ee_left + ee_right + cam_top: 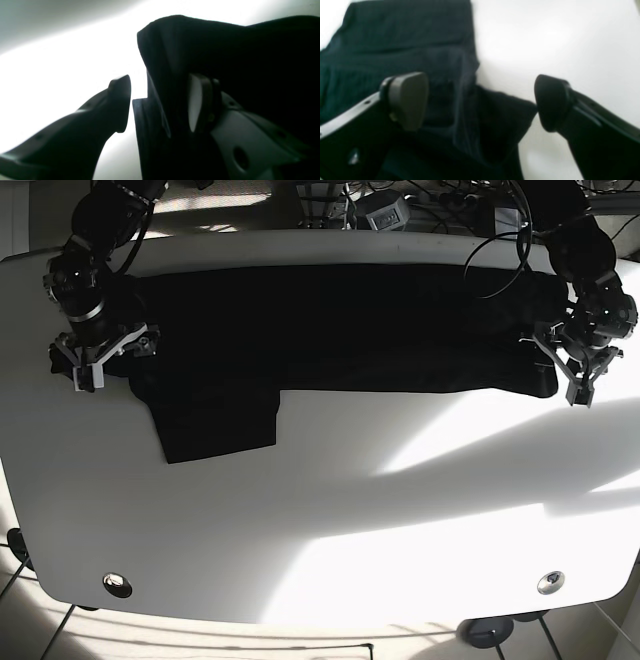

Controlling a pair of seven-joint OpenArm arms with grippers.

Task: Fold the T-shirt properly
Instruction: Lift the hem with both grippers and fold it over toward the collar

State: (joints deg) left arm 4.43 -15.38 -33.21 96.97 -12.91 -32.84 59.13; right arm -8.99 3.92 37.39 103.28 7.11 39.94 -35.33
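A black T-shirt (330, 320) lies spread across the far half of the white table (350, 510), with a sleeve hanging toward the front at its left. My left gripper (578, 380) is at the shirt's right edge. In the left wrist view the left gripper (160, 105) is open, with a raised fold of the T-shirt (250, 62) between its fingers. My right gripper (95, 370) is at the shirt's left edge. In the right wrist view the right gripper (480, 102) is wide open over the T-shirt (407, 37), straddling a cloth corner.
Cables and boxes (385, 210) sit behind the table's far edge. Two round fittings (115, 584) (549, 582) sit near the front corners. Bare white tabletop lies in front of the shirt.
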